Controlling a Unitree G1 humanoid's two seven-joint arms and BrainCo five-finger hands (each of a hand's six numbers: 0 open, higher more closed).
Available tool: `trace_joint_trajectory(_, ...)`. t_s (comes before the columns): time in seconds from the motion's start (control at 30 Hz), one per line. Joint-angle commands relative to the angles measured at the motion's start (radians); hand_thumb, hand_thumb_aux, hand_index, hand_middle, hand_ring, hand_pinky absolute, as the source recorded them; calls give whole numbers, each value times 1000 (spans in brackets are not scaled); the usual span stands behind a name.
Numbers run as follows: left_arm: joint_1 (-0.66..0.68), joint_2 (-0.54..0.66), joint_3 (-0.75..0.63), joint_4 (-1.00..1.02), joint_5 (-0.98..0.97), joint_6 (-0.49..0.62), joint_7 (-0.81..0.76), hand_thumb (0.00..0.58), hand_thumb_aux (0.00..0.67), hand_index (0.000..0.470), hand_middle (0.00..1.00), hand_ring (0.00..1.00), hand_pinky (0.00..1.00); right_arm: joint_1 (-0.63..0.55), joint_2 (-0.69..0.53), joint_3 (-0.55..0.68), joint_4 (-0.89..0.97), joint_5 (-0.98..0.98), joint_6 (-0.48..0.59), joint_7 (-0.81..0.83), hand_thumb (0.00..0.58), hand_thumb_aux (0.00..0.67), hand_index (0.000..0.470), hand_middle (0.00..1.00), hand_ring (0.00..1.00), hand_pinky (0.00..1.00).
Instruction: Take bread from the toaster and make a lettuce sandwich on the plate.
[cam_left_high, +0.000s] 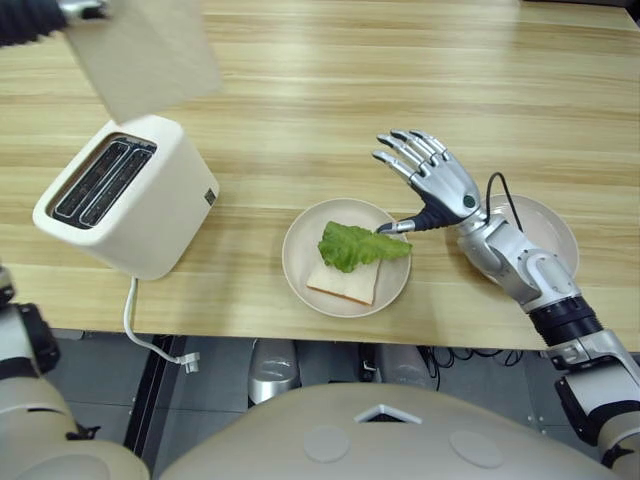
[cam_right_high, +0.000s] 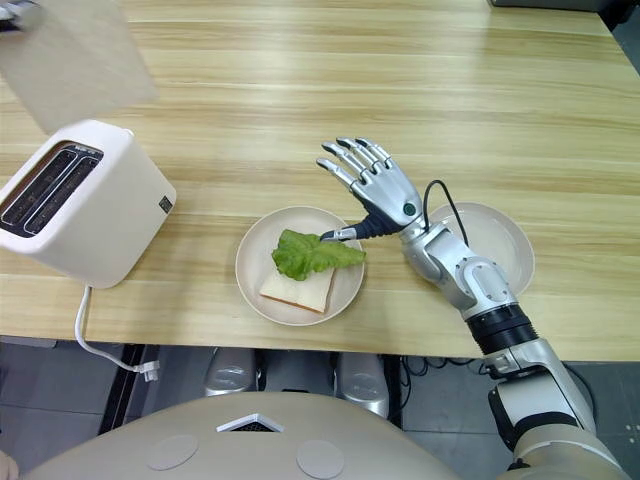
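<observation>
Lettuce (cam_left_high: 362, 245) laid, the right hand (cam_left_high: 437, 182) spreads open, empty; the left hand (cam_left_high: 75, 10) pinches the top slice (cam_left_high: 145, 55), which should next cover the plate's (cam_left_high: 293, 250) lettuce.

Wooden table (cam_left_high: 400, 80): toaster (cam_left_high: 130, 200) left, plate (cam_left_high: 298, 245) centre, dish (cam_left_high: 548, 222) right.

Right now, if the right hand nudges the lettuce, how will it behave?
The lettuce leaf looks thin and crinkled, so probably floppy and light. It lies loose on the bread slice, overhanging it, so a push may slide it off.

Lettuce (cam_right_high: 310, 252) on bread slice (cam_right_high: 297, 292) on plate (cam_right_high: 250, 270)
</observation>
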Motion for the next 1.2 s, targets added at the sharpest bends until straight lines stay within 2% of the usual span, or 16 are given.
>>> trace_joint_trajectory(0.03,57,-94,-95,-128,-92,113,-31,580,670,460,1000,1000,1000,-7,-26,-34,26,31,-5,15,0,0,0,0,0,0)
trace_joint_trajectory(0.13,124,-215,-196,-169,-120,143,-34,580,670,460,1000,1000,1000,-10,-42,-65,59,75,-12,20,0,0,0,0,0,0)
trace_joint_trajectory(0.33,194,-397,-365,-87,-87,115,-39,580,670,460,1000,1000,1000,-13,-71,-142,106,183,-26,50,0,0,0,0,0,0)
trace_joint_trajectory(0.5,192,-510,-467,106,6,-10,-16,580,670,460,1000,1000,1000,12,-87,-184,63,227,-40,75,0,0,0,0,0,0)
trace_joint_trajectory(0.9,122,-628,-514,659,193,-349,79,580,670,460,1000,1000,1000,68,-110,-215,-97,219,-80,123,0,0,0,0,0,0)
trace_joint_trajectory(1.2,81,-680,-545,921,298,-477,132,580,670,460,1000,1000,1000,91,-111,-243,-206,223,-100,174,0,0,0,0,0,0)
